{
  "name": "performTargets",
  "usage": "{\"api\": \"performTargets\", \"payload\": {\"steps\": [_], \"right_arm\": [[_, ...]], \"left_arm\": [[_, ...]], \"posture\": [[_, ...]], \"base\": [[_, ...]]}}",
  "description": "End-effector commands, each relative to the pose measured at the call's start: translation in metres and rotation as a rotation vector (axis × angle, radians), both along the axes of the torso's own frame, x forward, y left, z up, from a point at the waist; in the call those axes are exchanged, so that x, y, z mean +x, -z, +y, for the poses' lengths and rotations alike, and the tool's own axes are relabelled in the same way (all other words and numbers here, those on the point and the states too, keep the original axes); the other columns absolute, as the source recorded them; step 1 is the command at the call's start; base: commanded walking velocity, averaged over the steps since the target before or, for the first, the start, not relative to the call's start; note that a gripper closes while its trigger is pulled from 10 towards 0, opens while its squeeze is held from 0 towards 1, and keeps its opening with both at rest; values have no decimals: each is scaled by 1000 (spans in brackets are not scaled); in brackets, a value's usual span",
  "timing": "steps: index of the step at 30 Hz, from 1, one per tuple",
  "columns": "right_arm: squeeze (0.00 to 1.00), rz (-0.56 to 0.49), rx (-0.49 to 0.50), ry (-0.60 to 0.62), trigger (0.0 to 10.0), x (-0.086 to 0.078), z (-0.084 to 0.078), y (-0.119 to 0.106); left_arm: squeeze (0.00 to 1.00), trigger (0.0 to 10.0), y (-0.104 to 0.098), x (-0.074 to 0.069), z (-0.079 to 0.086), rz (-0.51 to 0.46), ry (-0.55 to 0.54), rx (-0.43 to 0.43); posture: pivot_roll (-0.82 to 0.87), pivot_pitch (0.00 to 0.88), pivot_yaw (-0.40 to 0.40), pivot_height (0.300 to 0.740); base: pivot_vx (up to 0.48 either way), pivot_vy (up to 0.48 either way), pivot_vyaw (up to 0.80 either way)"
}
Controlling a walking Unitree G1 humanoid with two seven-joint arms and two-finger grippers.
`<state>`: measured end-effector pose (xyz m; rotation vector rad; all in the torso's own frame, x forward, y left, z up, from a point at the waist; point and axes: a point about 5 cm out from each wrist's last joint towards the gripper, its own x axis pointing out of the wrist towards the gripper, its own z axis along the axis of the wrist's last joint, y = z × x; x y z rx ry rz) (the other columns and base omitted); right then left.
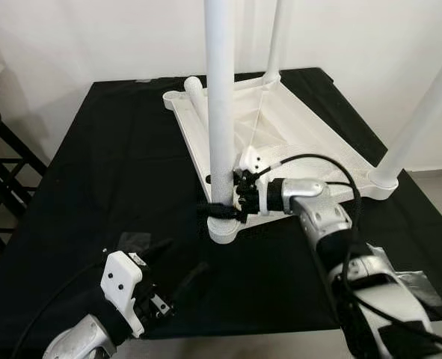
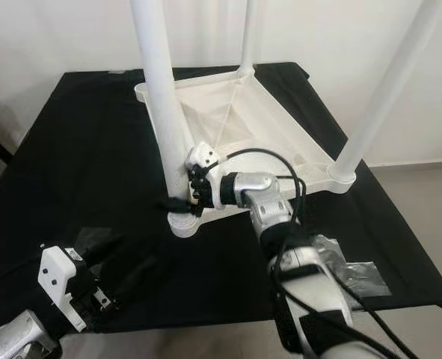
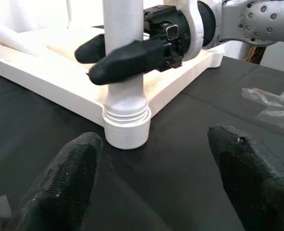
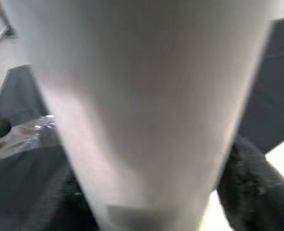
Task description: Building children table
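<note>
Fingers [image 3: 69, 178] of the left gripper [image 1: 177, 278] hang spread apart, holding nothing, low over the black cloth [image 1: 116, 164] near its front edge. Just beyond, the white plastic table [image 1: 280, 134] lies upside down, legs pointing straight up. The right gripper [image 1: 222, 207] is clamped around the nearest leg [image 1: 221, 105], just above its ribbed collar in the corner socket [image 1: 224, 228].

I see a black-draped table [image 1: 116, 172] carrying everything. An upturned white children's table [image 1: 280, 138] lies directly on it, its near corner socket [image 3: 127, 132] just ahead of my left gripper [image 3: 156, 183]. A crumpled clear plastic bag [image 2: 355, 273] lies beside my right forearm.
</note>
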<state>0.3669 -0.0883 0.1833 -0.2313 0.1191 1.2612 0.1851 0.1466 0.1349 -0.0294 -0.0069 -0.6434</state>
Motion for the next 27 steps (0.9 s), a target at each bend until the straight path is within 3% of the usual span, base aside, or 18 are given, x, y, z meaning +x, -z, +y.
{"api": "performTargets", "payload": {"steps": [1,11,13,15,16,17,18,19,20,21,22,27], "right_arm": [[0,-9,9,-30,0,0,6,-2],[0,-16,-29,-74,0,3,-2,1],[0,-31,-75,5,0,1,-8,12],[0,-53,-136,310,0,1,-8,34],[0,-53,-136,310,0,1,-8,34],[0,-53,-8,586,0,-7,1,37],[0,-28,78,800,0,-16,-1,38],[0,-28,78,800,0,-16,-1,38],[0,-39,80,799,0,-41,10,43],[0,-39,80,799,0,-41,10,43],[0,-51,78,776,0,-58,17,45],[0,-95,55,765,0,-49,10,38]], "left_arm": [[0,10000,5,-2,0,18,-2,3],[0,10000,5,-3,-2,19,-1,0],[0,10000,5,-4,-3,18,0,-3],[0,10000,5,-5,-2,16,-2,-2],[0,10000,5,-5,-2,16,-2,-2],[0,10000,4,-6,-1,14,-3,-2],[0,10000,3,-6,0,13,-4,-2],[0,10000,3,-6,0,13,-4,-2],[0,10000,3,-7,1,13,-6,0],[0,10000,3,-7,1,13,-6,0],[0,10000,3,-7,2,13,-7,1],[0,10000,4,-3,2,24,14,-5]], "posture": [[33,71,13,740],[28,70,13,740],[27,75,-8,740],[28,79,-22,740],[28,79,-22,740],[31,100,-18,740],[31,103,-14,740],[31,103,-14,740],[11,100,11,740],[11,100,11,740],[5,98,15,740],[-5,86,25,740]], "base": [[0,0,0],[0,0,0],[0,0,0],[0,0,0],[0,0,0],[0,0,0],[0,0,0],[0,0,0],[0,0,0],[0,0,0],[0,0,0],[0,0,0]]}}
